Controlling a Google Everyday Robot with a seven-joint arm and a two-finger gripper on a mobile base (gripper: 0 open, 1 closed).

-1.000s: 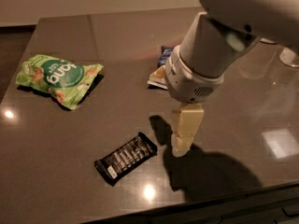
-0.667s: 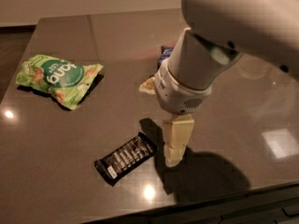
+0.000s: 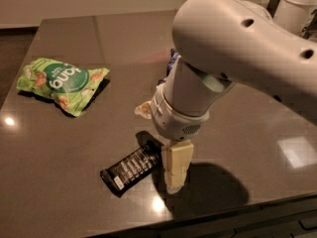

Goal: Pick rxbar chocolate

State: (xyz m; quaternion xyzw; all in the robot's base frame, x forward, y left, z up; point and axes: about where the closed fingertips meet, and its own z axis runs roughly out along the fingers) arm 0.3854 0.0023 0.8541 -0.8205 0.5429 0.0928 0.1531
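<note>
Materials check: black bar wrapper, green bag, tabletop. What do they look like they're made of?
rxbar chocolate: likely thin plastic film, fairly matte black, printed white text. green bag: crinkled glossy film, probably plastic; its creases catch light. table: hard polished dark surface, maybe stone or laminate; it mirrors lamps. gripper sits by the bar's right end.

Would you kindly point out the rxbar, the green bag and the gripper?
rxbar (image 3: pixel 131 167): camera view, middle of the black wrapper.
green bag (image 3: pixel 62 85): camera view, its printed front.
gripper (image 3: pixel 175 181): camera view, tip, beside the rxbar's right end.
</note>
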